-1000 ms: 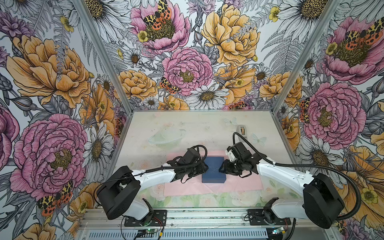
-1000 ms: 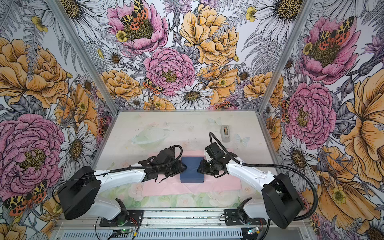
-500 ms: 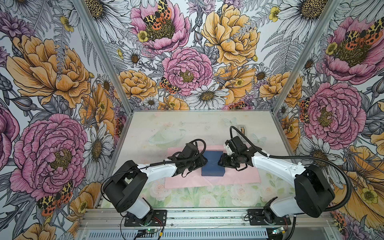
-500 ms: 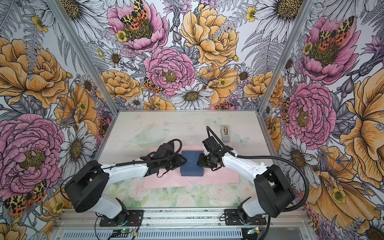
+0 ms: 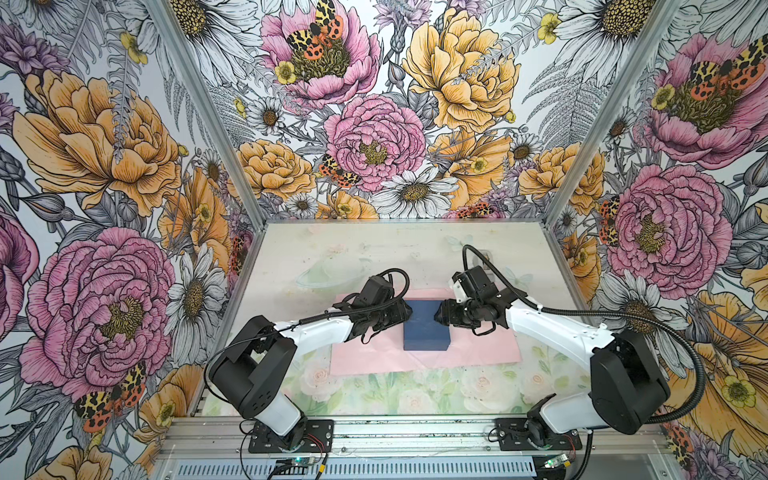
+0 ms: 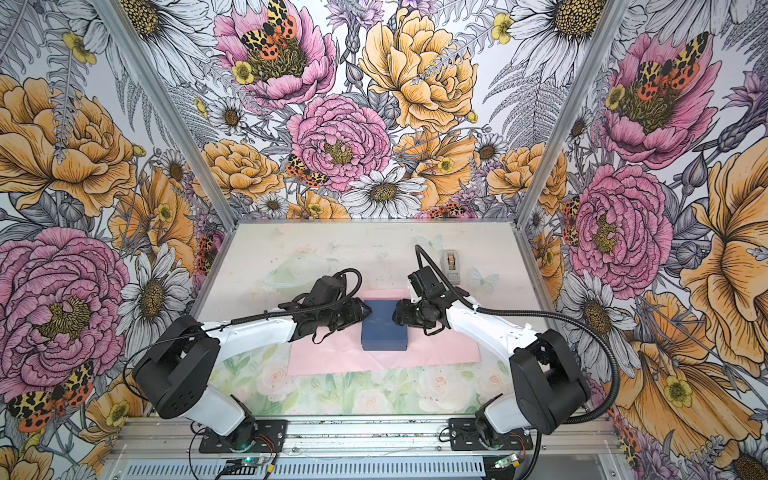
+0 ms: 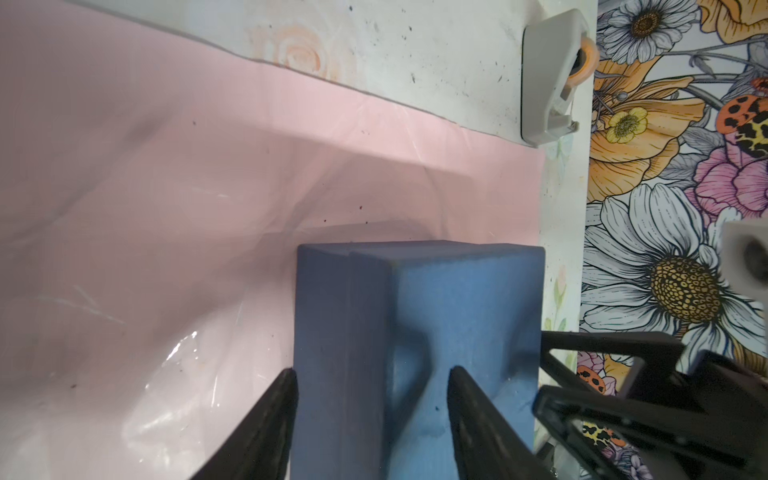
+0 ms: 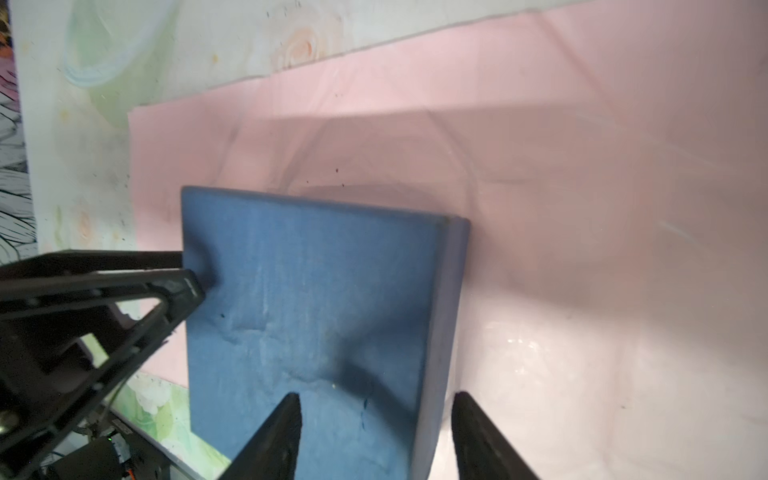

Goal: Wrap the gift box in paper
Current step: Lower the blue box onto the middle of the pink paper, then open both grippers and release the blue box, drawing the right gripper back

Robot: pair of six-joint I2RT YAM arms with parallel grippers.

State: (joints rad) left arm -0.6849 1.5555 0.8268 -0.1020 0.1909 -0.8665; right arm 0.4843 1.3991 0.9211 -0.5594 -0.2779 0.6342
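Navy cardboard gift box point(image 5: 427, 328) lies flat on the paper point(image 5: 478, 349), lid on, contents hidden. It sits directly between the two claws. In both top views the left claw point(image 5: 409, 311) meets the box's left edge toward the far corner. The right claw point(image 5: 436, 318) meets the opposite edge at the same depth.

Left wrist view: left claw point(image 7: 372, 395) is spread astride the box edge, with one finger over the lid and the other beside the side wall well above the paper. A shadow shows under the upper finger. It looks clear of the lid, though the view is too close to be sure.

Right wrist view: right claw point(image 8: 376, 415) is spread the same way, one finger over the lid and one just outside the side wall. No pinch is evident.

The paper is pink face up and creased. It runs under both claws and out past each wrist.

A grey tape dispenser point(image 6: 451, 261) stands on the table point(image 5: 374, 257) beyond the right claw, toward the back wall and just off the paper's far corner. It holds a roll of tape point(image 7: 584, 62) with an orange core.
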